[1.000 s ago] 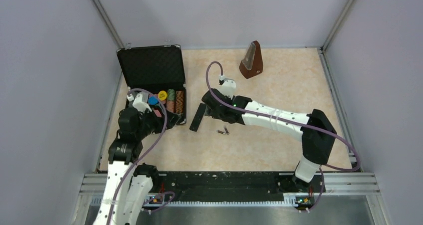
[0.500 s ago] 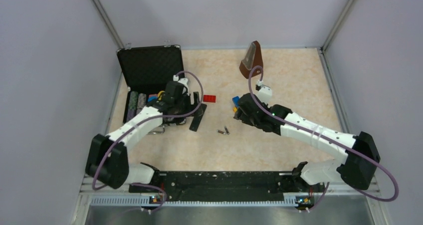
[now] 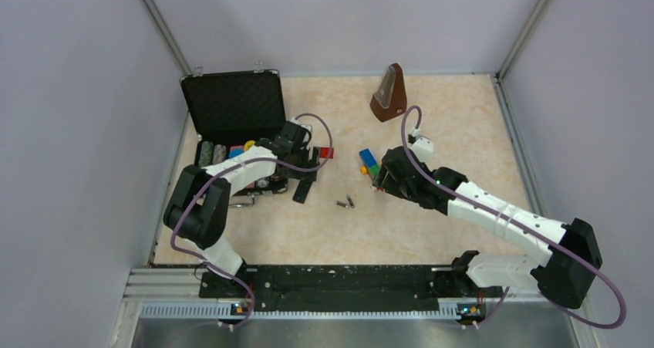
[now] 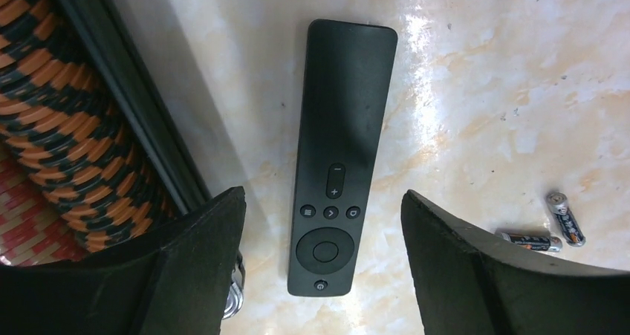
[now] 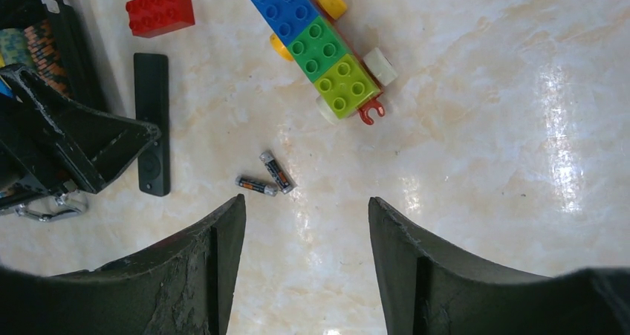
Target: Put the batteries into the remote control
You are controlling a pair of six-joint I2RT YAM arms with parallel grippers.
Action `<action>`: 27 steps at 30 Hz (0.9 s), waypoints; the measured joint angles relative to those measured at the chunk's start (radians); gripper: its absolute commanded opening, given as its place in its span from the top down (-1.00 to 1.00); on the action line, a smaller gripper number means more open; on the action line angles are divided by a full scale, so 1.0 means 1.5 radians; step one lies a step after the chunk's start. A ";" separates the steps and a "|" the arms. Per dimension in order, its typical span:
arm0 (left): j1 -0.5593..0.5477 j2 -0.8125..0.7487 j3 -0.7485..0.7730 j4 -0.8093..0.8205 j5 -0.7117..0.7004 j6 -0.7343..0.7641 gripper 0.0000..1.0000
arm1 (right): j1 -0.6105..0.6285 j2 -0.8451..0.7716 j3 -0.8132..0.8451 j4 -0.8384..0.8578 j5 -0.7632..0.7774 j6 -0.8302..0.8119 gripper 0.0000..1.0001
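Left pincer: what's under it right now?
The remote lies button side up on the table, centred below the open left pincer. The batteries lie off to one side, outside it. The remote's underside faces the table and cannot be seen.

The remote control (image 3: 304, 187) is seen lying flat beside the open black case (image 3: 231, 105), with the left gripper (image 3: 306, 165) held over its far end. The two batteries (image 3: 346, 203) are noted close together, just right of the remote and apart from it. The right gripper (image 3: 379, 180) is positioned beside the toy-brick train (image 3: 368, 162).
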State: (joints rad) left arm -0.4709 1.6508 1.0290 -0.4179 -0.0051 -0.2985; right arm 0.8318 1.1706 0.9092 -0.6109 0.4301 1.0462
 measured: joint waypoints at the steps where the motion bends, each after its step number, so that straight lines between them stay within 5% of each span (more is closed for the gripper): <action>1: -0.002 0.007 0.001 0.001 0.000 0.005 -0.58 | -0.001 -0.001 -0.003 -0.001 -0.003 -0.002 -0.22; 10: -0.026 0.062 0.017 0.005 -0.026 0.027 -0.22 | -0.004 -0.005 -0.009 0.003 -0.014 -0.004 -0.22; 20: -0.043 0.075 0.031 -0.003 -0.063 0.039 1.00 | -0.007 -0.016 -0.014 0.009 -0.021 -0.004 -0.23; 27: -0.045 0.061 0.032 -0.025 -0.021 0.039 1.00 | -0.009 -0.016 -0.009 0.008 -0.051 -0.029 -0.29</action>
State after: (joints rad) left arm -0.5388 1.7424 1.0775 -0.4557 -0.0360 -0.2405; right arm 0.8181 1.1473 0.8963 -0.5991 0.3531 1.0031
